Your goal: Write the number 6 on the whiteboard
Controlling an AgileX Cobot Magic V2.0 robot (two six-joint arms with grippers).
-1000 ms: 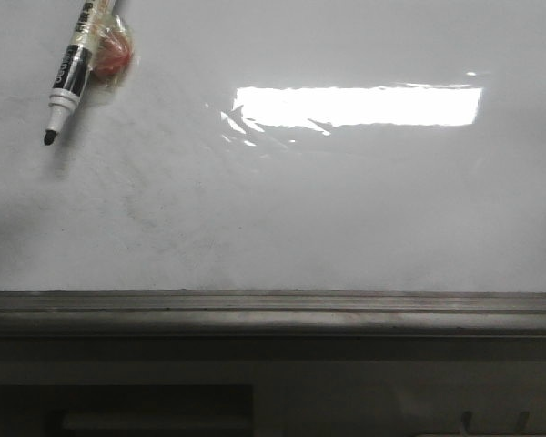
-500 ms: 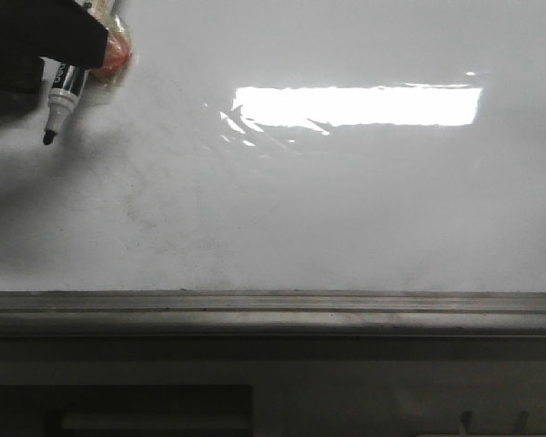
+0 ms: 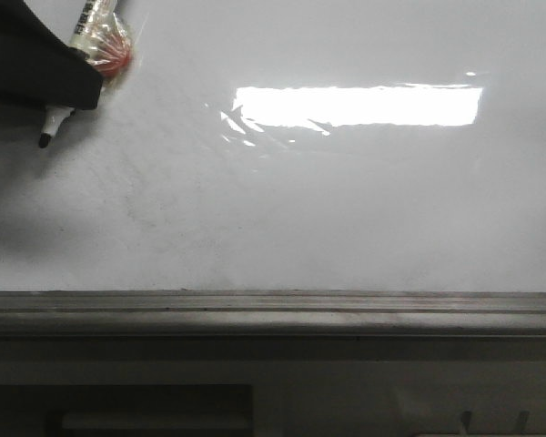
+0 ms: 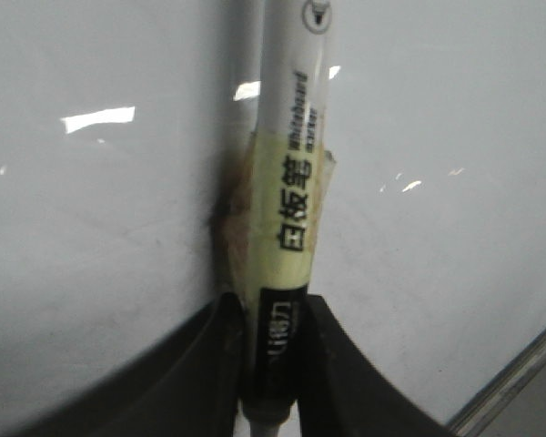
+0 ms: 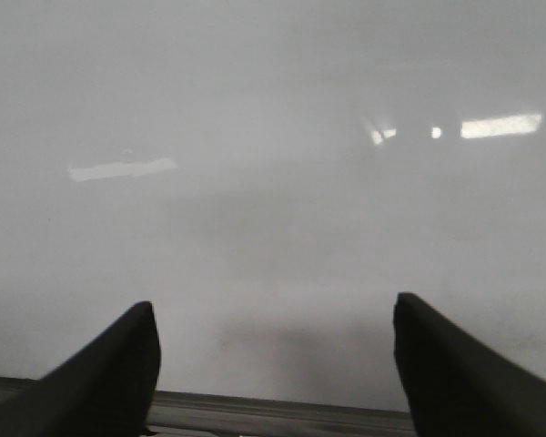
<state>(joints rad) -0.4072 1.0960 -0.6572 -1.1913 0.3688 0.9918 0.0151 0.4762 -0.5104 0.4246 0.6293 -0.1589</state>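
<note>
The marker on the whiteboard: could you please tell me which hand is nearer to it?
Left. The left hand has its fingers around the marker barrel; the right hand hangs open over bare whiteboard, no marker near it.

The marker [image 3: 55,123] lies on the whiteboard [image 3: 346,209] at its upper left, under the left gripper [image 3: 36,68].

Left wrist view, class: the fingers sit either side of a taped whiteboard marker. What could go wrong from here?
1. The fingers flank only the black band near the tip of the marker; the long barrel might pivot.
2. Yellowish tape wraps the barrel; lifting may tug against it.
3. The whiteboard bears no stroke yet, only grey smudges, so a faint line could be hard to read.
</note>
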